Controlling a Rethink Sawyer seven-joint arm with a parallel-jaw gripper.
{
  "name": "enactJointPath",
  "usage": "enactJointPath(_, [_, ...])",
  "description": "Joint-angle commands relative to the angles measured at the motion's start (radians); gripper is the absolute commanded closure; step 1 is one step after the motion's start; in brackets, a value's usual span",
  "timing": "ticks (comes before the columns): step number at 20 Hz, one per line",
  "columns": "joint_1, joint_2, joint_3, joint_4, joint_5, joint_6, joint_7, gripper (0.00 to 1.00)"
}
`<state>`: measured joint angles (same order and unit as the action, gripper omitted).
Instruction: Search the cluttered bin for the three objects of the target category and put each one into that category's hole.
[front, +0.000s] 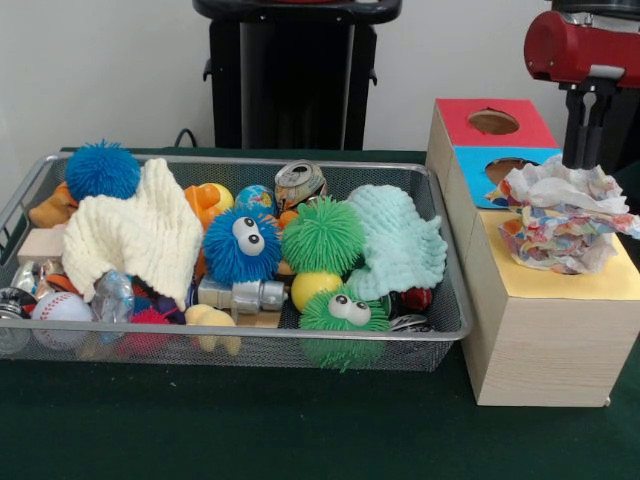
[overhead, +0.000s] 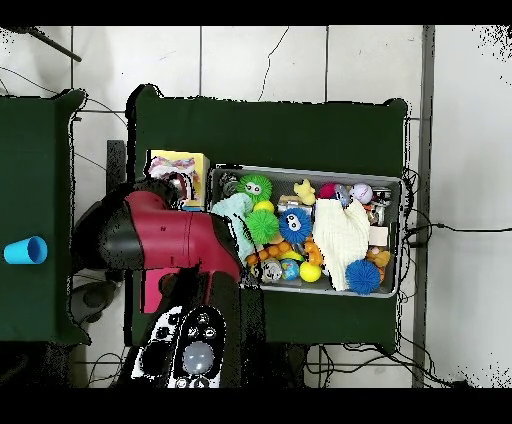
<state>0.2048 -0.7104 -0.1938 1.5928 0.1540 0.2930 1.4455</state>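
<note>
Black and narrow, the end effector (front: 583, 160) hangs from the red arm (front: 580, 47) straight above the wooden box (front: 540, 330), its tips buried in a crumpled wad of paper (front: 562, 215) printed with coloured flecks. It looks to be pinching the top of that wad, though the tips themselves are hidden in the folds. The paper rests on the box's yellow section (front: 560, 282), covering whatever opening lies there. Behind it come a blue section (front: 478, 172) and a red section (front: 470, 118), each with a round hole showing.

Just beside the box, the wire mesh bin (front: 440, 330) sits on the dark green surface (front: 300, 420), piled with clutter: a cream knitted cloth (front: 130, 240), a pale mint cloth (front: 405, 240), a blue spiky ball (front: 102, 170), a blue googly-eyed spiky ball (front: 243, 245), two green spiky balls (front: 322, 236), a yellow ball (front: 313, 288), a crushed can (front: 300, 183) and a baseball (front: 60, 306).

In the overhead view, the arm covers most of the box, and a blue cup (overhead: 25, 250) stands well apart on a separate green surface.
</note>
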Motion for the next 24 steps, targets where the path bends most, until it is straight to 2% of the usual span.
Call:
enactJointPath(1, [-0.032,0.041,0.086,0.07,-0.033,-0.046,0.161,1.0])
enactJointPath(24, [-0.05,0.066,0.094,0.077,-0.065,-0.112,0.147,1.0])
